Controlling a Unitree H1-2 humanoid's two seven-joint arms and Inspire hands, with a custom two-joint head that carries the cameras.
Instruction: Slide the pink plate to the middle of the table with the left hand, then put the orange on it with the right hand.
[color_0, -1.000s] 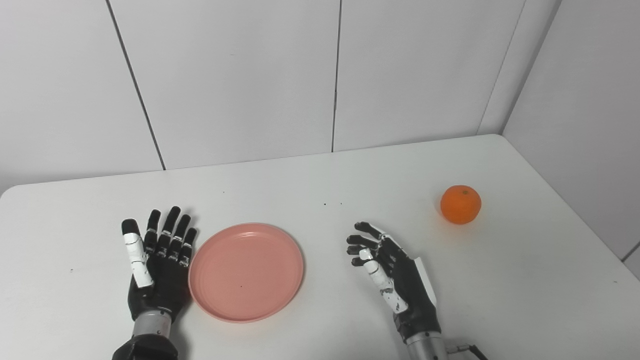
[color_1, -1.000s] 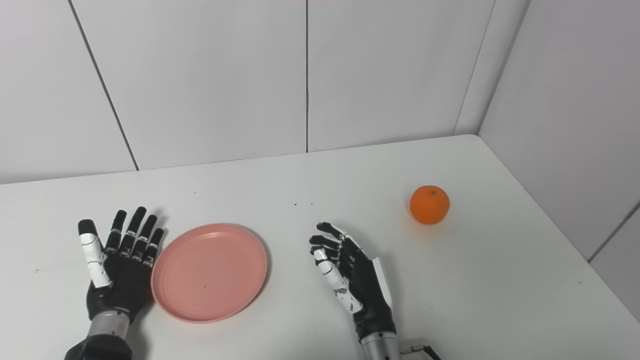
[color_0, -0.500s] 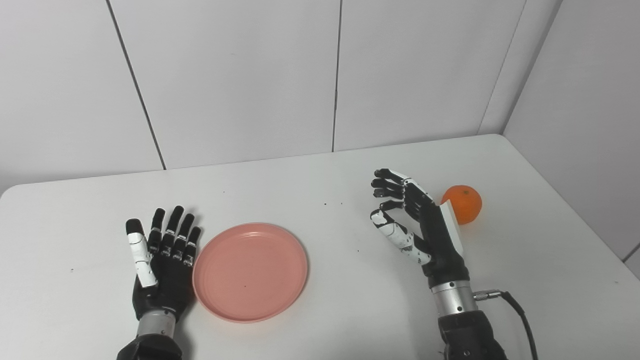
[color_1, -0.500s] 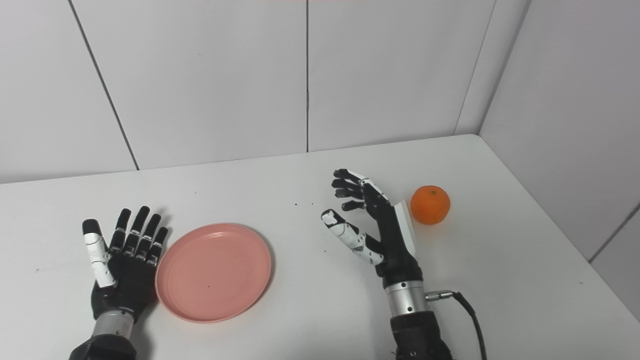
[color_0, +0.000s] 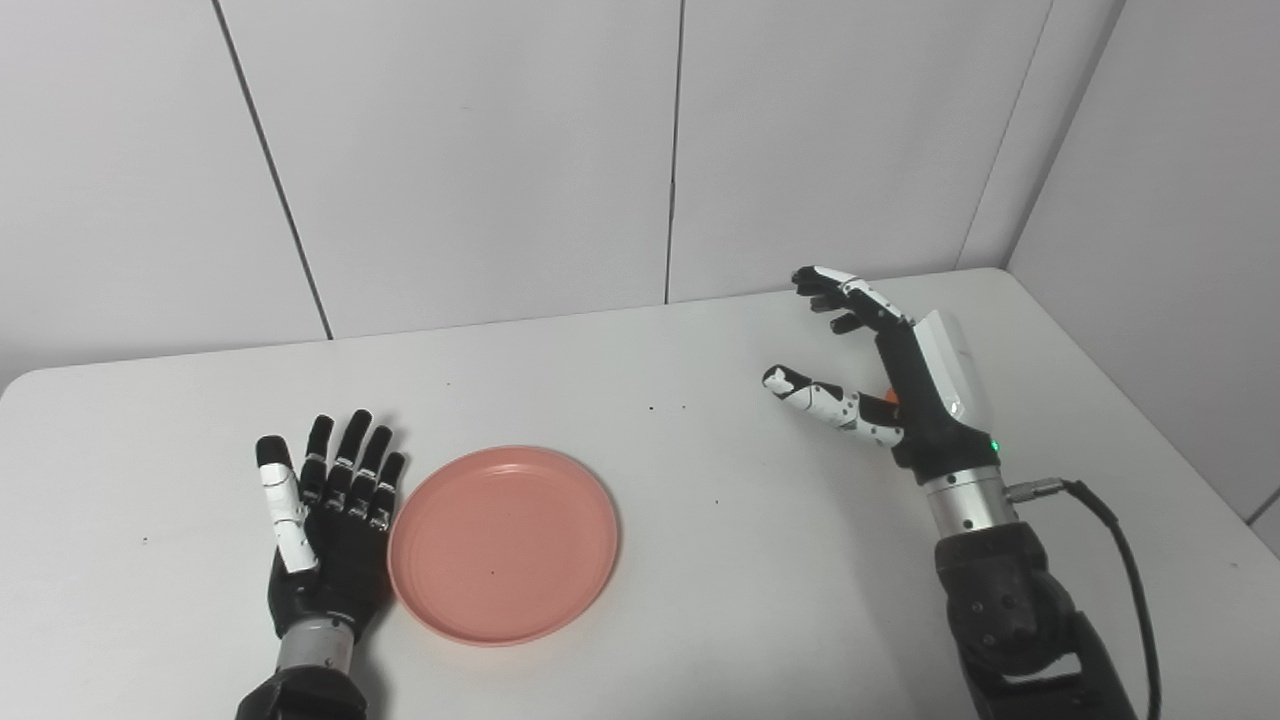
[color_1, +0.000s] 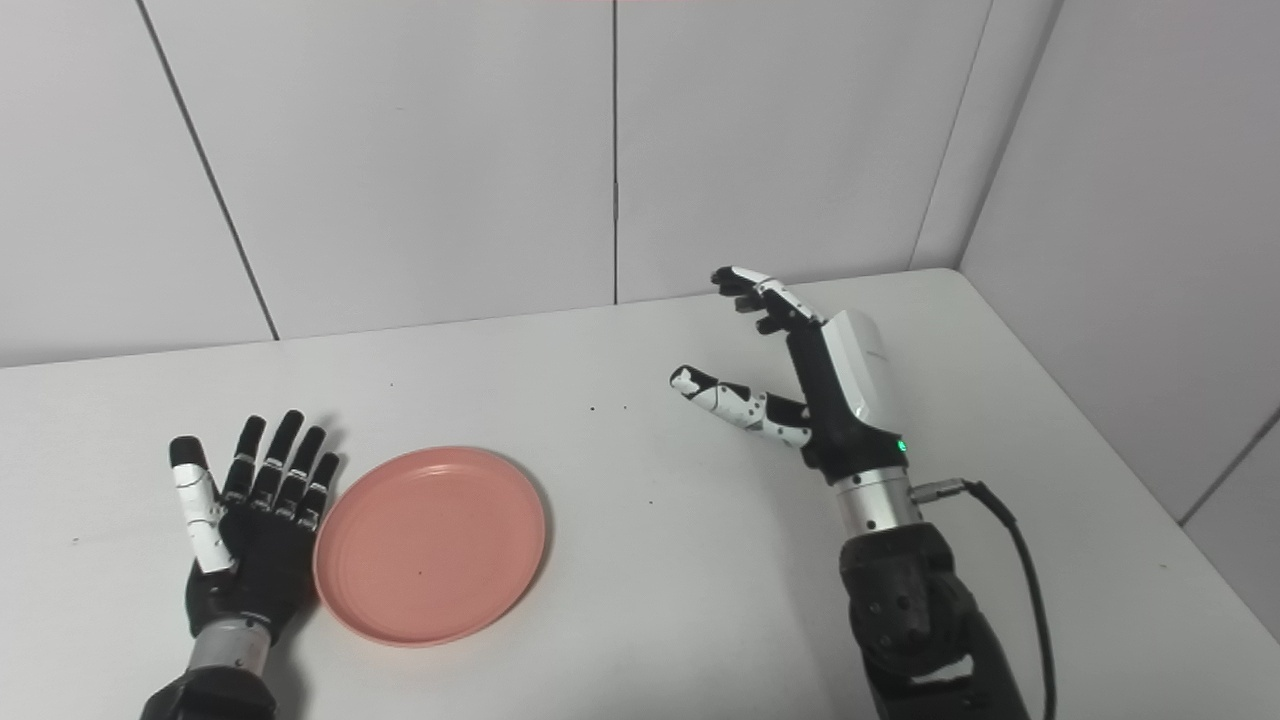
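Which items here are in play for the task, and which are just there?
In play:
- pink plate, left of table centre
- orange, almost hidden behind the right robot hand
- left robot hand, flat beside the plate
- right robot hand, open, raised

Just there:
- table
- dark specks on it

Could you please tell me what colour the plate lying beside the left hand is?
The plate is plain pink; the left eye view shows it best.

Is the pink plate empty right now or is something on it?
Empty. The pink plate shows only its bare surface, lying flat on the table beside the left hand.
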